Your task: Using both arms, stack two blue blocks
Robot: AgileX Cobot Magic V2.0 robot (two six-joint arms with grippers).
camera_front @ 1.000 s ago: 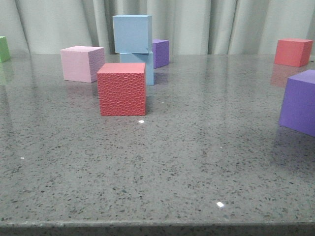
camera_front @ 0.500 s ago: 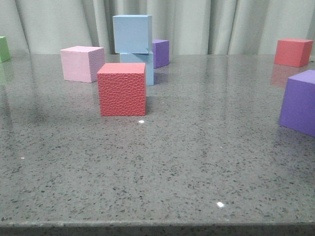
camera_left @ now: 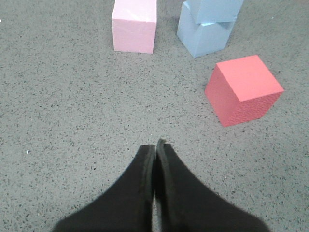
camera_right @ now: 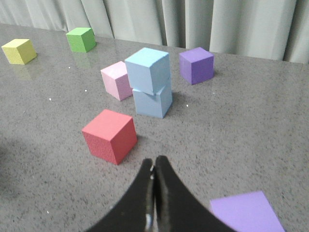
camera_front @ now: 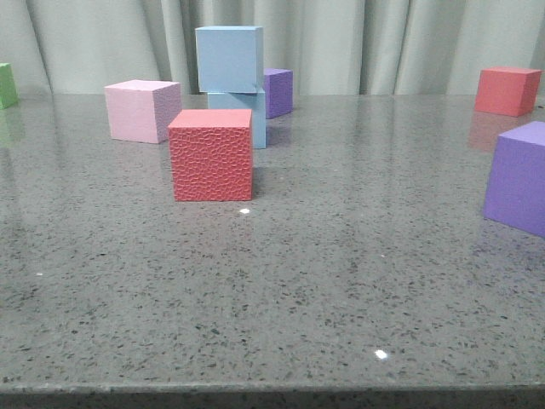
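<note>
One sky-blue block [camera_front: 228, 58] sits on top of the other sky-blue block [camera_front: 249, 115] at the back left of the table, the upper one turned slightly. The stack also shows in the left wrist view [camera_left: 208, 21] and the right wrist view [camera_right: 148, 70]. My left gripper [camera_left: 155, 146] is shut and empty over bare table, well short of the stack. My right gripper [camera_right: 154, 163] is shut and empty, also away from the stack. Neither gripper shows in the front view.
A textured red cube [camera_front: 210, 154] stands just in front of the stack, a pink cube [camera_front: 140, 110] to its left, a purple cube [camera_front: 278, 92] behind. Another purple cube [camera_front: 519, 177] and a red cube [camera_front: 506, 89] are at the right. Green [camera_right: 80, 39] and yellow [camera_right: 19, 51] cubes lie far left.
</note>
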